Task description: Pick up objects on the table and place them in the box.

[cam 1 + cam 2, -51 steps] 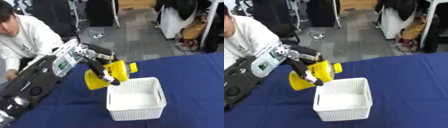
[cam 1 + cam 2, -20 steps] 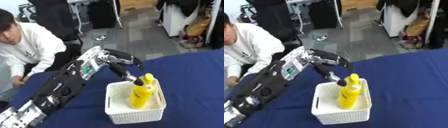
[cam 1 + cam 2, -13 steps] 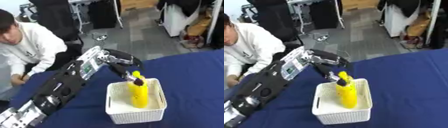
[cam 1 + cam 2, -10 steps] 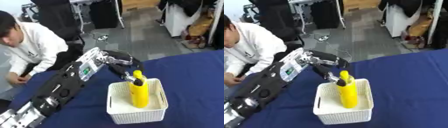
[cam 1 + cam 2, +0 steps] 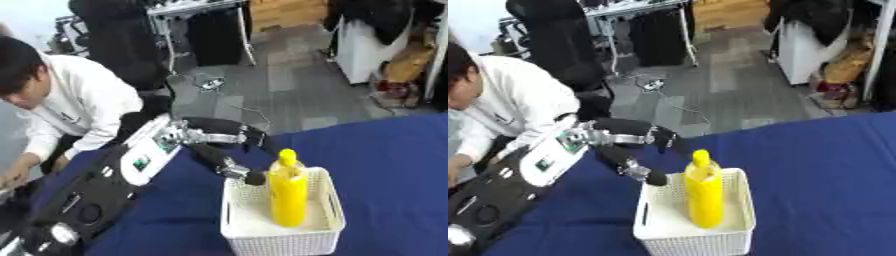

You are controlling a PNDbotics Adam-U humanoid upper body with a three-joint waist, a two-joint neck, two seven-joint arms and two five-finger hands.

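1. The tall yellow plastic bottle with a narrow yellow cap point(image 5: 287, 192) now stands upright inside the white perforated plastic box point(image 5: 282, 236). A couple of seconds ago it hung tilted in the left robot hand, outside the box and beside its far-left corner.

2. The left robot hand point(image 5: 229, 166) has let the bottle go. Half a second ago its dark fingers were on the bottle's neck. Now they sit just left of the bottle, above the box's left rim, with a visible gap between the fingertip and the yellow plastic.

3. The fingers look extended and relaxed, not curled, and they hold nothing.

4. The bottle keeps its upright stance without the hand. It stands towards the middle of the box, its base in view on the box's floor and its cap well above the rim.

5. The box rests on the dark blue cloth-covered bench point(image 5: 394, 155), squarely in the lower centre of the view.

6. For the task, I judge this placement done: one object is in the box and released. The visible bench shows no other loose object, so whether more remains to be picked up cannot be told.

7. The right robot hand shows in neither view.
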